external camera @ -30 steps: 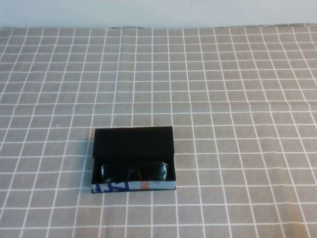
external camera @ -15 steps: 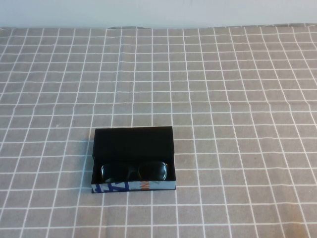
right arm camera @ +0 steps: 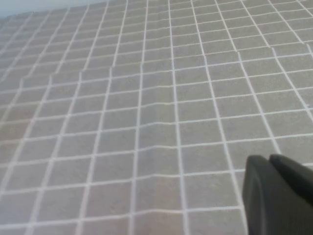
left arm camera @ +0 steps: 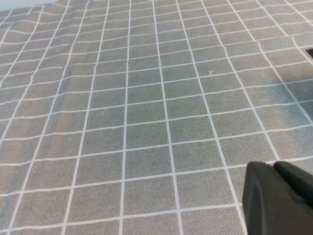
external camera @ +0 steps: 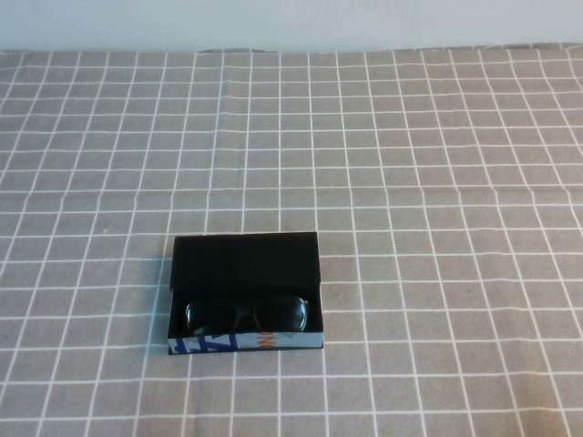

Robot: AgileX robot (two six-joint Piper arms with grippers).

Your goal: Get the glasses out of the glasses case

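Observation:
The glasses case (external camera: 244, 259) lies open on the checked cloth, near the front and a little left of centre in the high view, with its patterned front edge toward me. The black glasses (external camera: 246, 313) lie folded inside it, against that front edge. Neither arm shows in the high view. My left gripper (left arm camera: 274, 166) is shut and empty above bare cloth in the left wrist view. My right gripper (right arm camera: 269, 159) is shut and empty above bare cloth in the right wrist view. Neither wrist view shows the glasses.
A grey tablecloth with a white grid (external camera: 437, 182) covers the whole table. A pale wall runs along the far edge (external camera: 291, 23). A small dark shape (left arm camera: 309, 52) sits at the edge of the left wrist view.

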